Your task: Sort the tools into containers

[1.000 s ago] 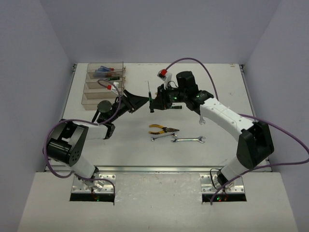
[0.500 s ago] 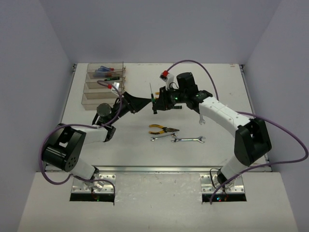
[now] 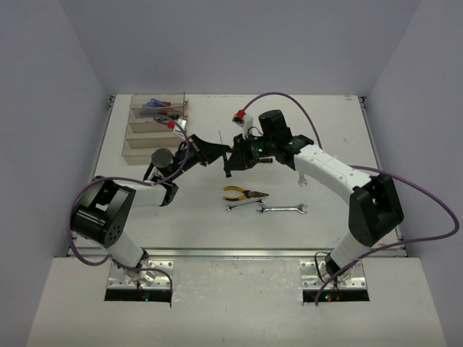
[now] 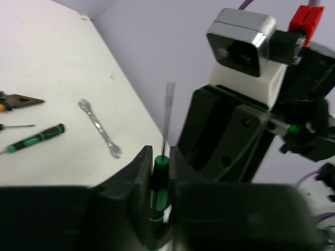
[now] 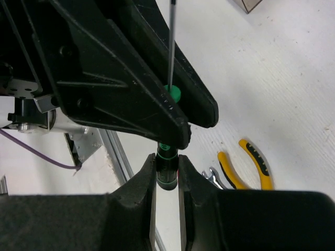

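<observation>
I'm clenching left fingers (image 4: pixel 137 172) and right fingers (image 5: pixel 141 180) on the black-green screwdriver (image 4: pixel 158 178); bins (image 3: pixel 145 150) part-filled, pliers (image 3: pixel 242 193) and wrenches (image 3: pixel 282 209) waiting on the bench (image 3: pixel 325 123).

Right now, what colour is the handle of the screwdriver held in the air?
The screwdriver handle is black and green, clearest in the left wrist view.

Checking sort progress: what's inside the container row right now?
Farthest container holds blue- and red-handled screwdrivers. The nearer containers sit partly under the left arm and its red connector, so their contents can't be confirmed.
</observation>
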Robot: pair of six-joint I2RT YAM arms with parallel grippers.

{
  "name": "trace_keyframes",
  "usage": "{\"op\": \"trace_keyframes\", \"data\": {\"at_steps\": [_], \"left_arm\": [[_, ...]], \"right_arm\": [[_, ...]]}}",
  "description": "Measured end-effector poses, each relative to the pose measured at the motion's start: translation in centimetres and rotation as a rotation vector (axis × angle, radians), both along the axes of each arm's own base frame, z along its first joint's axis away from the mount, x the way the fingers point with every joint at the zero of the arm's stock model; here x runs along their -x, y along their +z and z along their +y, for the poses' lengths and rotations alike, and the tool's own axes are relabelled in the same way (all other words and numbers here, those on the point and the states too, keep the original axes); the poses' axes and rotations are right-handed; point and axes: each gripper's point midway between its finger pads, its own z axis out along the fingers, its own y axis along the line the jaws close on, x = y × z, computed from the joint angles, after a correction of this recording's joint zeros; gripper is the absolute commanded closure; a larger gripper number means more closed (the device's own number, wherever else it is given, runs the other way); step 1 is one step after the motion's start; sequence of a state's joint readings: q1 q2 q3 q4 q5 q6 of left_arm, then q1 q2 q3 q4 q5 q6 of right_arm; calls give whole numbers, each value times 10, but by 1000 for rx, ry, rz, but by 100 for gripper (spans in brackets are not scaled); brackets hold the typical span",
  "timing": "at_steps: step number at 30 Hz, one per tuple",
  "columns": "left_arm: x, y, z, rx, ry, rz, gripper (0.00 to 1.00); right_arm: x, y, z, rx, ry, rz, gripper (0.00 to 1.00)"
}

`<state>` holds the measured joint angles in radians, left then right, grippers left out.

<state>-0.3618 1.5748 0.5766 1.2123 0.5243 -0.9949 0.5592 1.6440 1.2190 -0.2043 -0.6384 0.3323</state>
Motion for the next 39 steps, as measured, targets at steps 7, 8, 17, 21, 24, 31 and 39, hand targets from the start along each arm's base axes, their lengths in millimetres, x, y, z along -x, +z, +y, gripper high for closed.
{"op": "trace_keyframes", "data": {"at_steps": [7, 8, 17, 21, 24, 31, 39], "left_arm": [[-11, -13, 1, -41, 35, 51, 100], [-16, -12, 2, -46, 51, 60, 100], [-129, -12, 146, -38, 720, 378, 100], [-175, -3, 235, 16, 1067, 445, 100], [-206, -6, 272, 32, 1208, 480, 100], [-258, -51, 323, -25, 1367, 586, 99], [-268, -123, 336, -89, 1384, 735, 62]], "right_arm": [[-6, -5, -4, 28, -51, 3, 1], [-10, -7, -7, 41, -79, -5, 1], [-20, -34, -120, 226, -561, -44, 1], [-21, -33, -154, 265, -698, -78, 1], [-16, -41, -163, 297, -727, -75, 1], [5, -72, -179, 380, -730, -29, 1], [7, -68, -182, 392, -714, -56, 1]]}}
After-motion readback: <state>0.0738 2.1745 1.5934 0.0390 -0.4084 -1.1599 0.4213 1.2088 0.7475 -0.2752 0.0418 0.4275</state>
